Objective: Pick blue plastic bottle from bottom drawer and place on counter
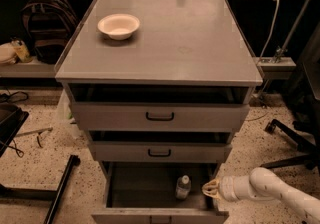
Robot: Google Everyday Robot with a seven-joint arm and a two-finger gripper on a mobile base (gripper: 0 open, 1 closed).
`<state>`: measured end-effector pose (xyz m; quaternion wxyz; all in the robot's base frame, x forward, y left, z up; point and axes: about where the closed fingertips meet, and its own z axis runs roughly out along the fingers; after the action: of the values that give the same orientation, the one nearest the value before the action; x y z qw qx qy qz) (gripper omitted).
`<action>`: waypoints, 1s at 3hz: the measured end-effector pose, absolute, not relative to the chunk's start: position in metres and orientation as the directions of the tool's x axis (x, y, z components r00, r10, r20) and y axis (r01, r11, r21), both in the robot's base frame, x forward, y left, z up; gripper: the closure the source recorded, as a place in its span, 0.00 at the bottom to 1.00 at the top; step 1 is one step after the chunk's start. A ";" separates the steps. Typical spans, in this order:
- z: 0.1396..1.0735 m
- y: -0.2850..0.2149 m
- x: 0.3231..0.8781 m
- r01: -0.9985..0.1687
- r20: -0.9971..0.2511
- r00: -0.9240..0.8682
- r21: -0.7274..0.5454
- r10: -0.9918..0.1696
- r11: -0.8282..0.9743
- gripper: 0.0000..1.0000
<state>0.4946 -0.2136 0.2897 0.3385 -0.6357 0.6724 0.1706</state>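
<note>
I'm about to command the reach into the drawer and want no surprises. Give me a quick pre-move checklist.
1. Bottom drawer pulled open: ok.
2. Blue plastic bottle upright, near the drawer's right side: ok.
3. Gripper low at the drawer's right edge, just right of the bottle: ok.
4. Bottle grasped: not ok, a gap shows between the two.
5. Room on the counter: ok, the bowl takes only the back left.
6. Gripper's clearance from the drawer wall: cannot tell.
</note>
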 end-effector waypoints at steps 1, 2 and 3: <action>0.285 -0.216 0.497 -0.966 -0.670 0.044 -0.218 -0.741 0.140 0.34; 0.277 -0.221 0.501 -0.963 -0.668 0.034 -0.222 -0.744 0.155 0.33; 0.269 -0.225 0.508 -0.960 -0.674 0.023 -0.220 -0.739 0.171 0.33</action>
<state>0.5079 -0.2252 0.2691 0.3495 -0.6241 0.6806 0.1586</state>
